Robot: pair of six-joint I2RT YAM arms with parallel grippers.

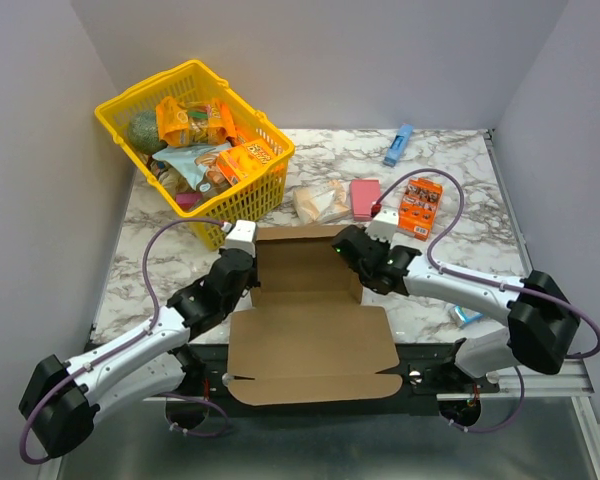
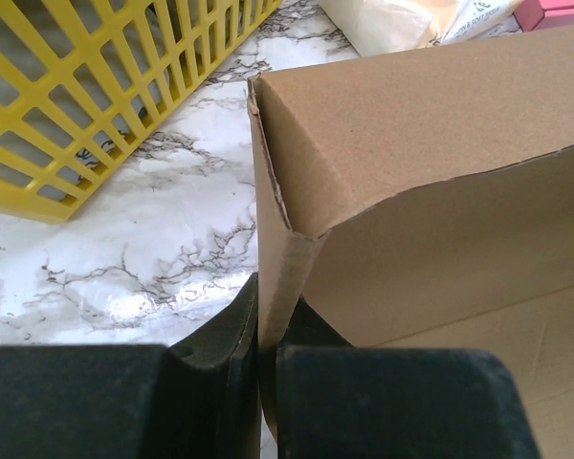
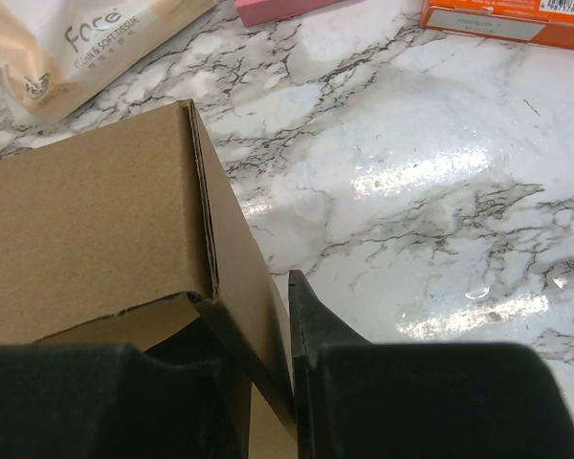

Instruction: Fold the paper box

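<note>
The paper box (image 1: 310, 340) is brown corrugated cardboard at the table's near middle. Its rear half stands up as walls, and its wide lid flap lies flat toward the arm bases. My left gripper (image 1: 248, 262) is at the box's left rear corner. In the left wrist view the left gripper (image 2: 268, 330) is shut on the upright left side wall of the box (image 2: 411, 124). My right gripper (image 1: 352, 250) is at the right rear corner. In the right wrist view the right gripper (image 3: 273, 354) is slightly open around the tilted right side wall of the box (image 3: 86, 229).
A yellow basket (image 1: 195, 140) full of snack packs stands at the back left, close to the left arm. Behind the box lie a tissue pack (image 1: 320, 200), a pink item (image 1: 365, 197) and an orange snack box (image 1: 420, 207). A blue item (image 1: 398, 145) lies at the far right.
</note>
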